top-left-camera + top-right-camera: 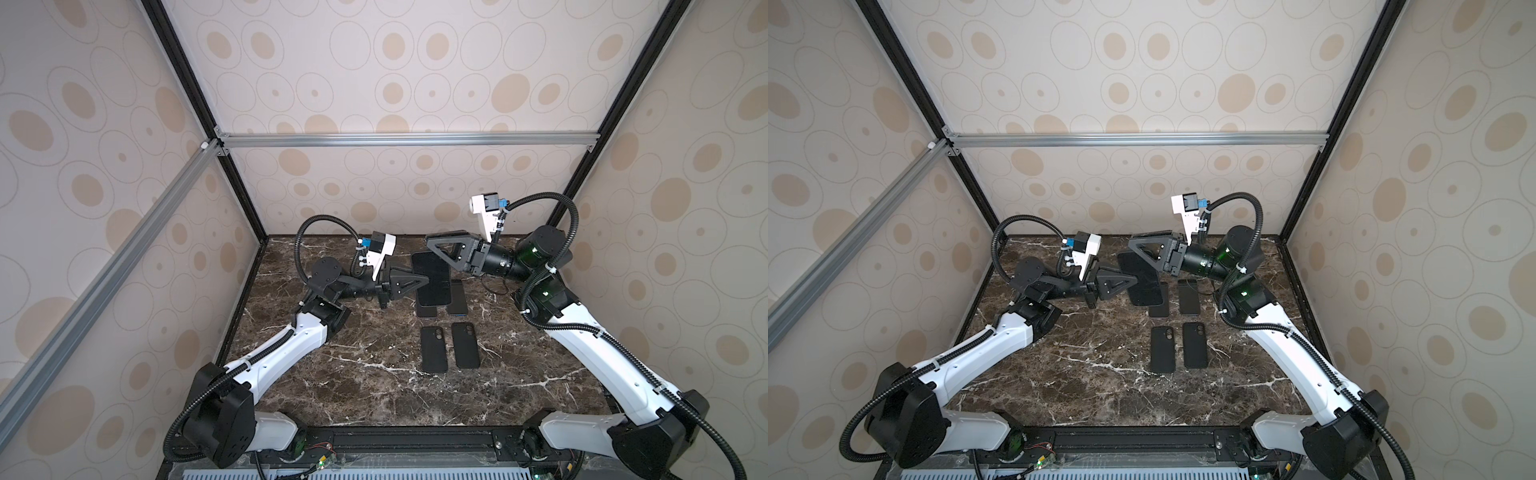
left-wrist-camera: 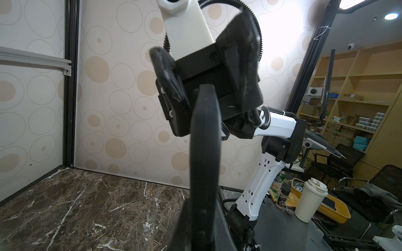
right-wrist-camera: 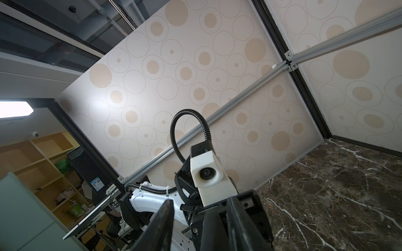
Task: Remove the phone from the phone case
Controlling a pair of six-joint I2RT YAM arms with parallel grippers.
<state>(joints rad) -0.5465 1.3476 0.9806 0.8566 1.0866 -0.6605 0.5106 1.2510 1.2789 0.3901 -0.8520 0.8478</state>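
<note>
The left gripper (image 1: 422, 282) was clamped on the long edge of a cased phone (image 1: 436, 291) and held it clear above the tabletop (image 1: 332, 374), the flat face turned up toward the top cameras. In the left wrist view the same black slab stood edge-on between that gripper's fingers (image 2: 183, 226). The right gripper (image 1: 434, 245) reached in from the opposite side at the phone's far end. Its fingers (image 2: 166, 76) stood apart, one on each side of the slab's upper tip, and the pictures did not show whether either pad touched it. Under and just beside the held phone, two dark phones (image 1: 457, 301) lay flat side by side, the left one partly hidden by it. Nearer the robot's base, two black phone cases (image 1: 434, 349) lay side by side, back up and close together; whether they were empty could not be told.
</note>
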